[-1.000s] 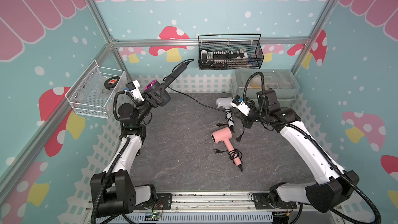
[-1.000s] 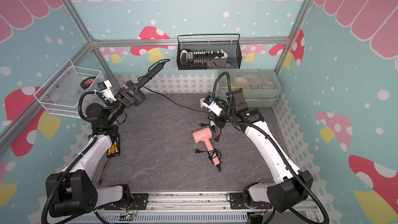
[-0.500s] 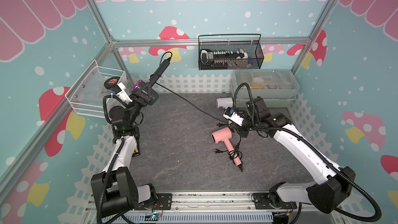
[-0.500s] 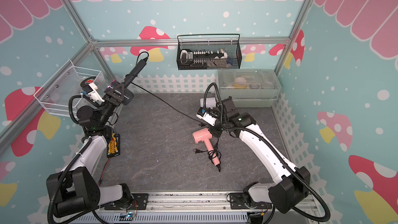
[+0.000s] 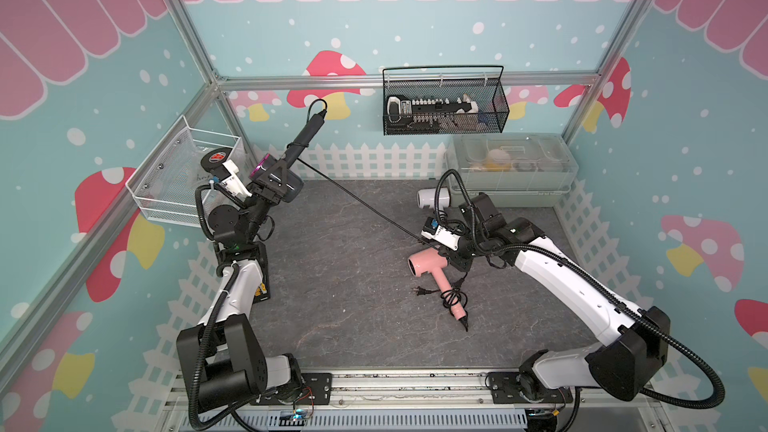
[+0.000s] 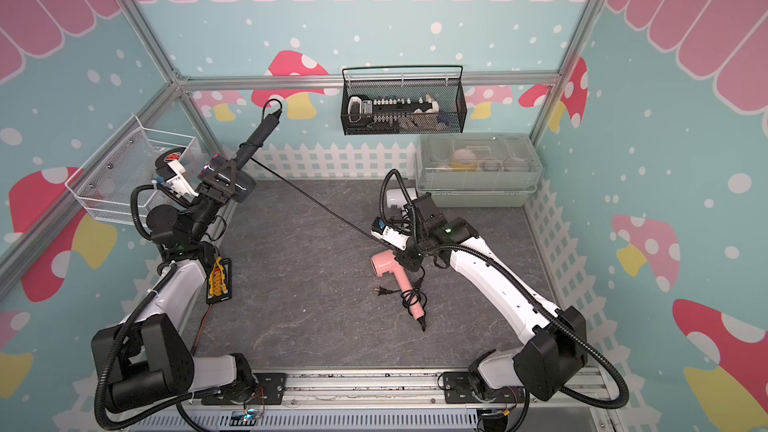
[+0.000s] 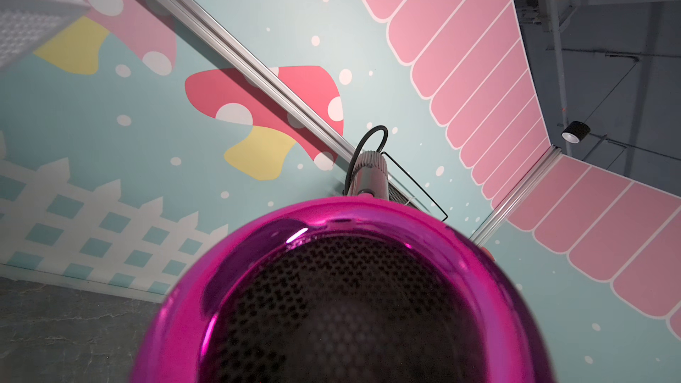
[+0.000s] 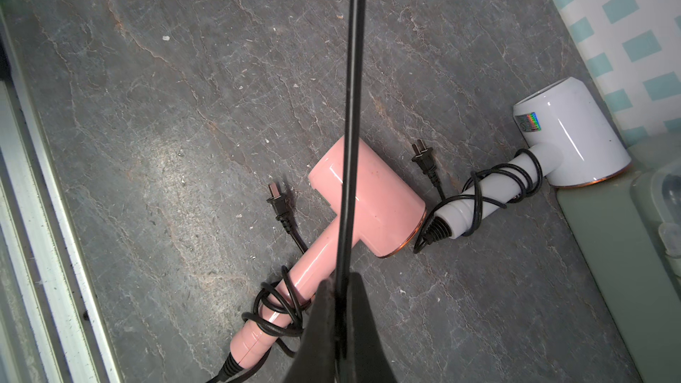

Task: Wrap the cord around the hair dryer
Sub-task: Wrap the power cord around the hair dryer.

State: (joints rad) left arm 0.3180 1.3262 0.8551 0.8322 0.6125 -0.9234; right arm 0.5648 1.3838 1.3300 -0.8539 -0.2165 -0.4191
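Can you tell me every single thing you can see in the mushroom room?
dark hair dryer: one, dark grey with a shiny pink back, held up by the left hand
cord: one, black, stretched from that dryer to the right hand
pink hair dryer: one, pink, lying mid-table, its own cord looped on the handle
clear box: one, see-through, back right
white hair dryer: one, white, beside the clear box
black basket: one, black, back wall
white basket: one, white, left wall
table: one, grey
left hand: one, black, gripping the dark hair dryer
right hand: one, black, pinching the cord
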